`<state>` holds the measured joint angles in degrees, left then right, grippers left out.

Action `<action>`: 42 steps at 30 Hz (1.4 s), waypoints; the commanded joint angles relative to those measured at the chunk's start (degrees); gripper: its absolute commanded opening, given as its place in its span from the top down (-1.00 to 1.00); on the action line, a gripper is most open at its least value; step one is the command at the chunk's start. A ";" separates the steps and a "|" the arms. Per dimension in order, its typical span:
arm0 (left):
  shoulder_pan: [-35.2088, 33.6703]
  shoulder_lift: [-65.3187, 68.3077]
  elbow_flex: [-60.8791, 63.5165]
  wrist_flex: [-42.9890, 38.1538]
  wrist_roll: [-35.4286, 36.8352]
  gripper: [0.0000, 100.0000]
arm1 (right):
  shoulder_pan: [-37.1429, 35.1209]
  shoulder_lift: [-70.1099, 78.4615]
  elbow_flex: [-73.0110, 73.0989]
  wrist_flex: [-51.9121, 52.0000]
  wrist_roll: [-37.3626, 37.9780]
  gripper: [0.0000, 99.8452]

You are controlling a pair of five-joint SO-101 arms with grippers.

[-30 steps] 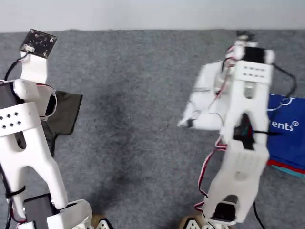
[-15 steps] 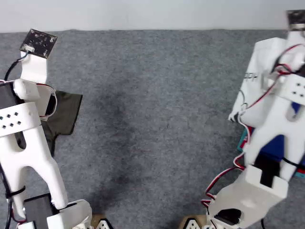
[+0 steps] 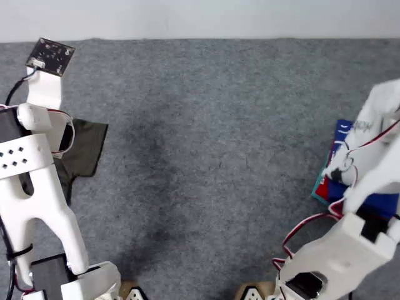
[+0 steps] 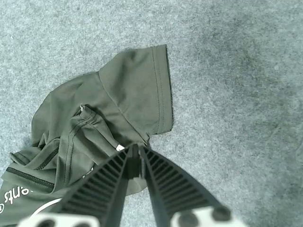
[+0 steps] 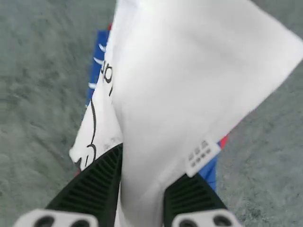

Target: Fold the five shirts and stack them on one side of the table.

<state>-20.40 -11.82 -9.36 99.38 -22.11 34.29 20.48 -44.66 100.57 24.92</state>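
My right gripper (image 5: 151, 165) is clamped on a white fabric shirt (image 5: 189, 85) with black print. The shirt hangs above a flat blue printed shirt (image 3: 345, 132) at the right edge of the grey felt table (image 3: 206, 125). My left gripper (image 4: 138, 153) has its jaws pressed together, tips above the edge of a crumpled dark olive shirt (image 4: 128, 94) near the sleeve on the table's left side.

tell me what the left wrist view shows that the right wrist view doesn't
Left wrist view: a crumpled dark olive short-sleeved shirt lying on the grey felt table, with the left gripper closed above its edge near the sleeve.
Right wrist view: a white cloth shirt clamped in the right gripper, held over a blue printed shirt lying beneath it.
Both: the grey felt table under the shirts.
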 commanded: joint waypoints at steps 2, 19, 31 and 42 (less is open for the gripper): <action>0.18 -1.85 -0.13 0.97 -0.26 0.97 | 2.07 5.14 -0.62 2.15 5.80 0.97; 0.18 -1.85 -0.13 1.05 -0.26 0.97 | 3.82 0.04 -12.13 2.33 3.60 0.48; 0.18 -1.85 -0.13 1.05 -0.26 0.97 | -4.35 -1.45 12.48 2.24 3.87 0.97; 0.18 -2.29 -0.13 1.05 -0.26 0.97 | -11.74 -2.59 32.44 -4.88 3.87 0.94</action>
<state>-20.40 -11.82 -9.36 99.38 -22.11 23.91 21.98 -12.13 94.86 29.05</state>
